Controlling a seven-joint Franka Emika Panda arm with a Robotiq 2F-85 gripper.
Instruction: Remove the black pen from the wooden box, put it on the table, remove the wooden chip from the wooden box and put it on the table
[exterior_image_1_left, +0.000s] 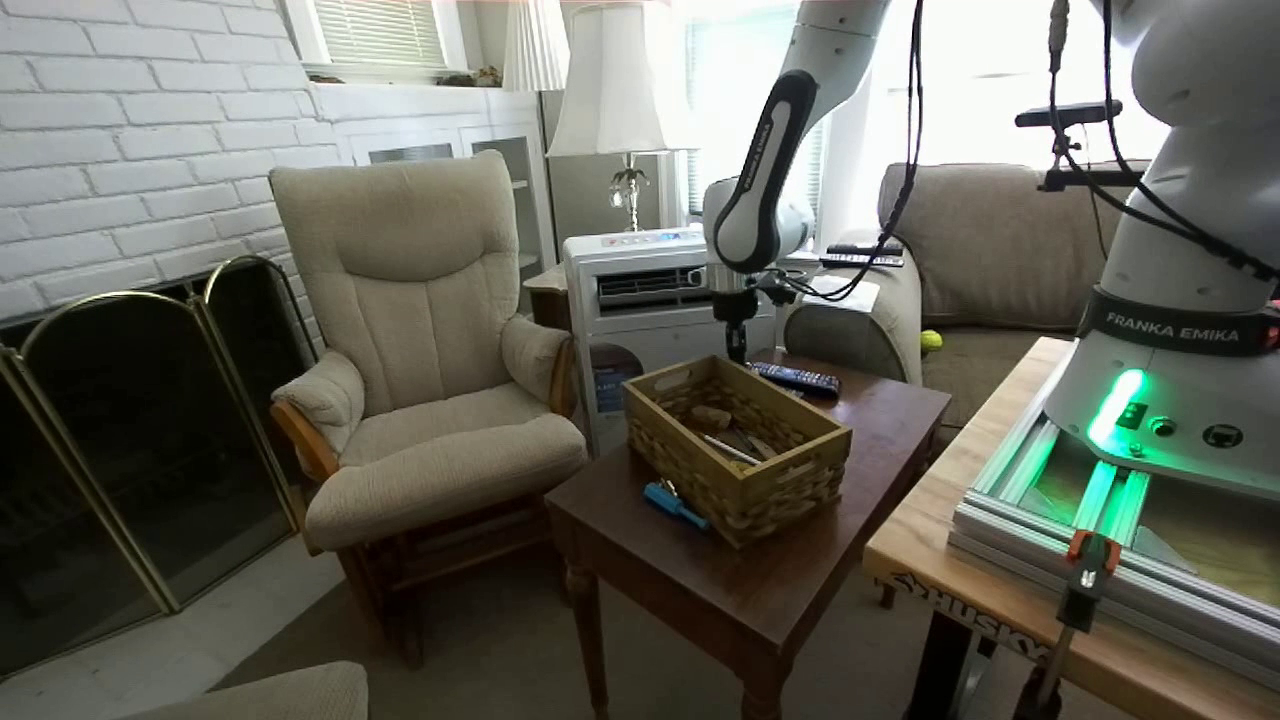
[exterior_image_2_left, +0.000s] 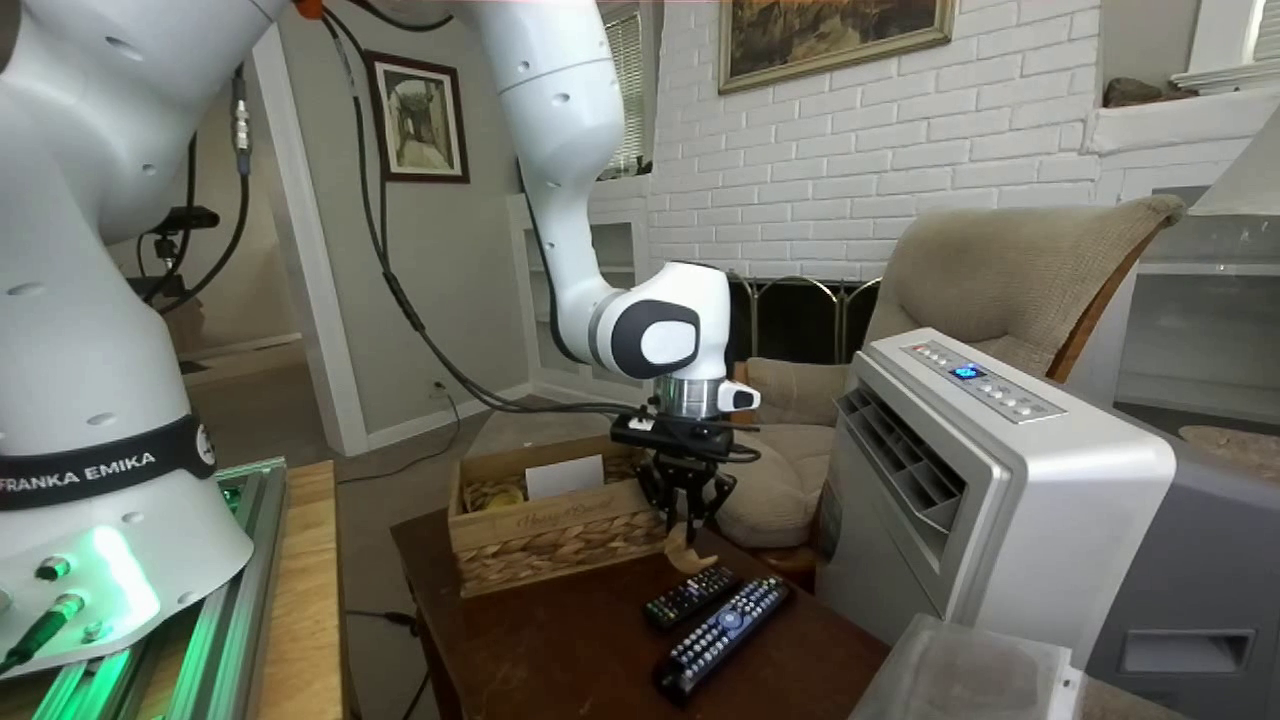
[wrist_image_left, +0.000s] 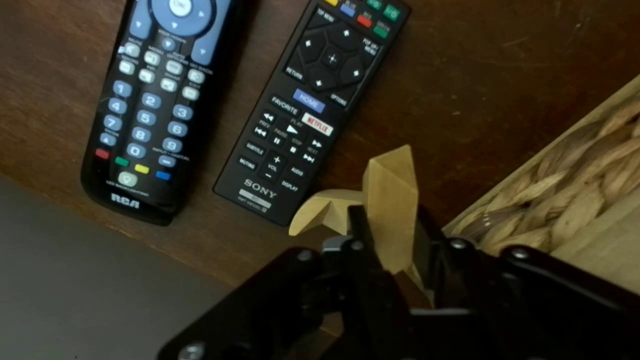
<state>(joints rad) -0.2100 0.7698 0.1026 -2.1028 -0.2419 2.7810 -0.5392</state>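
- Nearest to my wrist camera, the claw (wrist_image_left: 392, 222) is closed on the wooden chip (wrist_image_left: 389, 200), one finger on either side of its pale, angular body.
- I have the chip low at the bench (exterior_image_2_left: 560, 650), close to the edge facing the air conditioner (exterior_image_2_left: 1010, 490); whether it touches the top I can't tell.
- The foot of the Sony remote (wrist_image_left: 305, 110) lies near the chip. The RCA remote (wrist_image_left: 150, 110) is alongside but apart, its branded end near that same edge.
- Just beside my claw, the wooden box (exterior_image_2_left: 560, 548) stands upright in the middle of the bench, open side up. I make out a pale stick (exterior_image_1_left: 732, 449) and a brown lump (exterior_image_1_left: 710, 418) inside, among slender shapes too small for me to name.
- On the other side of the box from the remotes, a small blue item (exterior_image_1_left: 675, 504) lies just beside it, toward the bench corner by the armchair (exterior_image_1_left: 420, 300).
- Past the edge opposite the air conditioner, a pale stand (exterior_image_1_left: 925, 530) carries my arm's base (exterior_image_1_left: 1170, 410), its light showing green.
- Farther back I see a couch (exterior_image_1_left: 985, 260) and a white brick wall (exterior_image_1_left: 150, 130).
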